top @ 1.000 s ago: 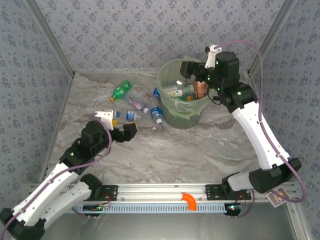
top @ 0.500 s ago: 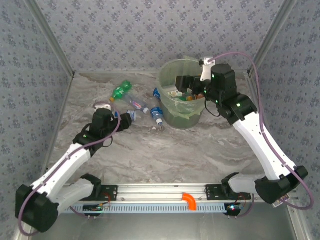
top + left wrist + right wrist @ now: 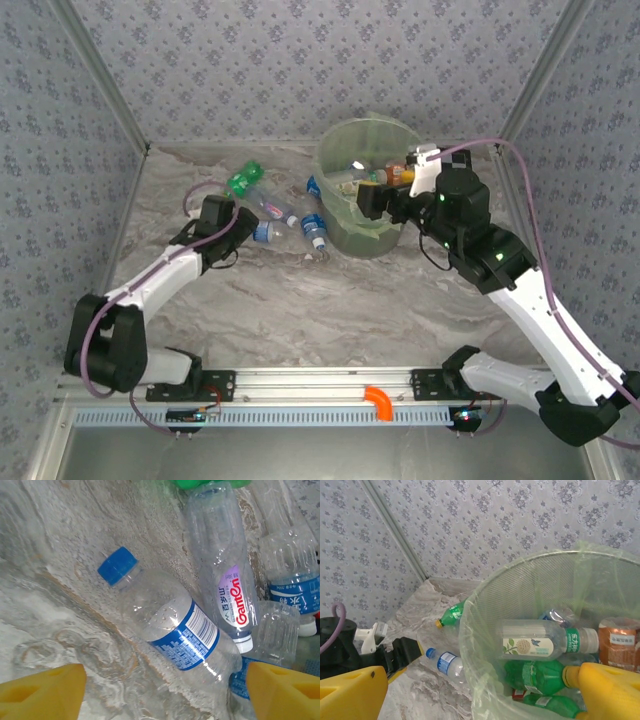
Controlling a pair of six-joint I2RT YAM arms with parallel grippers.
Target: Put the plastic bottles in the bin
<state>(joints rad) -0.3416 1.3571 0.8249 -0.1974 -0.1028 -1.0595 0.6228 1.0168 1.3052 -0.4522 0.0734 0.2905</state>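
Note:
A clear plastic bottle (image 3: 170,625) with a blue cap and blue label lies on the marble table. My left gripper (image 3: 165,692) is open above the bottle, and the yellow fingertips (image 3: 42,690) do not touch it. From above, the left gripper (image 3: 248,234) is at that bottle (image 3: 266,232). Beside it lie a clear Ganten bottle (image 3: 225,570), another blue-label bottle (image 3: 295,575) and a green bottle (image 3: 243,180). The pale green bin (image 3: 345,215) holds several bottles, among them a clear one (image 3: 545,642), a green one (image 3: 540,675) and a red-orange one (image 3: 620,642). My right gripper (image 3: 372,203) is open and empty at the bin's near rim.
Two more blue-label bottles (image 3: 314,230) (image 3: 313,185) lie against the bin's left side. Patterned walls close the table at the back and on both sides. Bare marble (image 3: 330,310) stretches between the bottles and the arm bases.
My left arm has reached forward to the blue-capped bottle and its jaws have narrowed a little. My right gripper has drawn back from above the bin to its near rim.

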